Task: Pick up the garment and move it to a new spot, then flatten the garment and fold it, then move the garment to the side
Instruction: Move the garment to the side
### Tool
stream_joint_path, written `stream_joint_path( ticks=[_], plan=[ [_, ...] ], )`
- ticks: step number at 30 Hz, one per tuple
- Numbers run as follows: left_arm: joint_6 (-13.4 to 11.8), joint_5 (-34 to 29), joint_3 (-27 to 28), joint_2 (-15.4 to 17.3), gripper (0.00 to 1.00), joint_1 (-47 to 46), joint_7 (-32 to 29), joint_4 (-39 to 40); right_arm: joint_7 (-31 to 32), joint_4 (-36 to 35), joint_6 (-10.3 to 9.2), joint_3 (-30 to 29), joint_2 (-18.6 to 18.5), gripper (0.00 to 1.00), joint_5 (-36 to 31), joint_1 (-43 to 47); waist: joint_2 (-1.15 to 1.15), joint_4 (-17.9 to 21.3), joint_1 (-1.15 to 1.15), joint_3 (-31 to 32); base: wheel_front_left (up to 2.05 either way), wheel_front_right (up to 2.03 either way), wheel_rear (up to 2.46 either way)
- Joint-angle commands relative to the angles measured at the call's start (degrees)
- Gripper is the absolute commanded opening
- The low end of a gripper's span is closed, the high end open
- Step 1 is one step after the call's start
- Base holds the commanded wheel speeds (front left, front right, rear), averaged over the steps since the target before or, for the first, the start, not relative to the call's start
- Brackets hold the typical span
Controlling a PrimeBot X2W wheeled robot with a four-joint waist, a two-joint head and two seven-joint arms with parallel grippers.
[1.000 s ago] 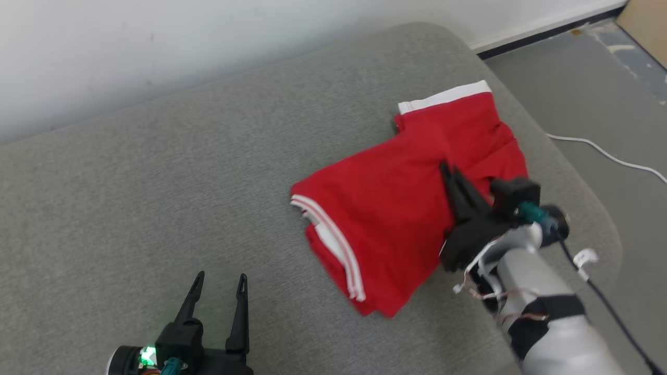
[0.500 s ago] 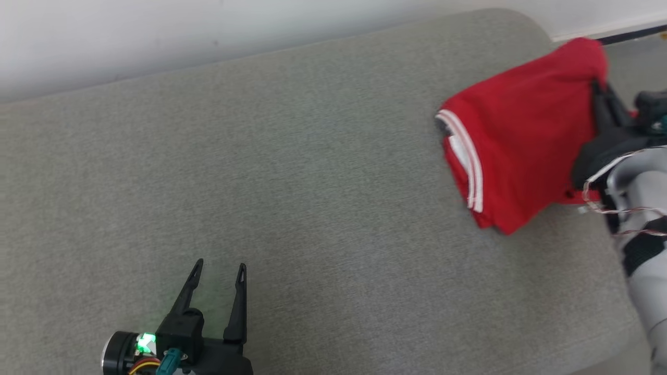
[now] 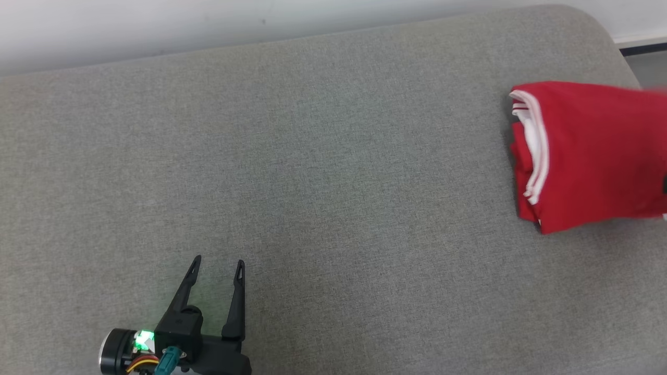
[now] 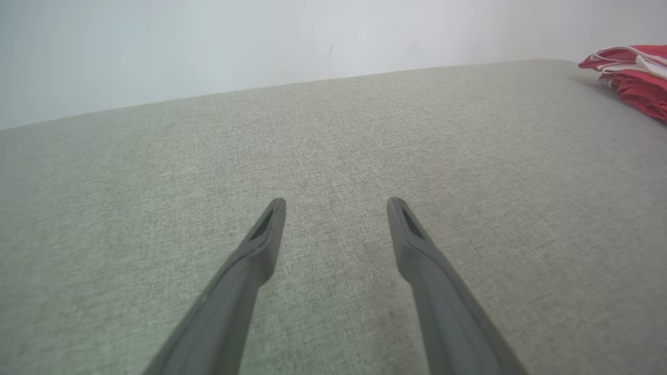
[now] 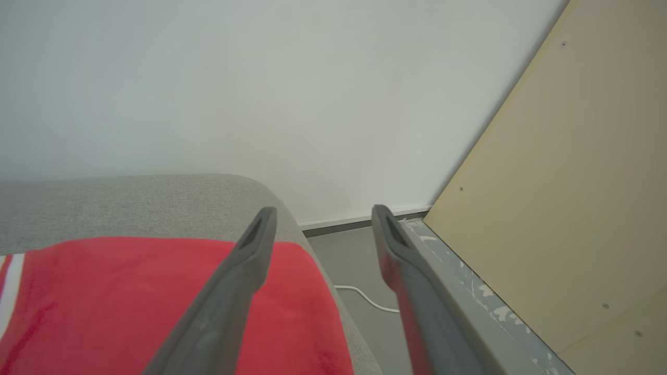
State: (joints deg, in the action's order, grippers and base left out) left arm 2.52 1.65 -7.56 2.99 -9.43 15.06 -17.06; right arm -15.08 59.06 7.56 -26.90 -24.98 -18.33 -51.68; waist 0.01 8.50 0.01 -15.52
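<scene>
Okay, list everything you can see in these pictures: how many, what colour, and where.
garment: one, red with white trim, folded, lying at the right end of the cushion
cushion: one, grey fabric, under the garment
wall: one, white, behind the cushion
floor: one stretch, grey, past the cushion's right end
cable: one, white, on the floor
panel: one, pale tan with screws, standing beside the floor
left pincer: one, dark, open, over bare cushion, well apart from the garment
right pincer: one, dark, open, by the garment's edge at the cushion's end, nothing between its fingers
</scene>
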Motion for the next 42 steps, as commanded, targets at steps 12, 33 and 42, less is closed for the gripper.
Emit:
stream_joint_path(
  ticks=[12,33,42],
  plan=[
    [-1.5,1.2,0.8,0.0,1.0,1.4,0.1,-0.4,0.0,-15.3,-0.16,4.4,13.3,1.0,2.2,8.0,-0.01,-0.3,-0.01,3.1,0.0,0.0,0.0],
    [-3.0,3.8,3.8,-0.1,1.0,6.3,0.1,-0.7,0.0,-27.7,-0.16,24.6,22.0,1.0,16.6,33.0,-0.01,-6.2,-0.01,9.6,0.0,0.0,0.0],
    [-2.8,4.1,4.6,-0.1,1.0,7.5,0.1,-0.9,0.0,-28.2,-0.16,27.9,22.1,1.0,19.5,37.5,-0.01,-7.4,-0.01,11.6,0.0,0.0,0.0]
  ],
)
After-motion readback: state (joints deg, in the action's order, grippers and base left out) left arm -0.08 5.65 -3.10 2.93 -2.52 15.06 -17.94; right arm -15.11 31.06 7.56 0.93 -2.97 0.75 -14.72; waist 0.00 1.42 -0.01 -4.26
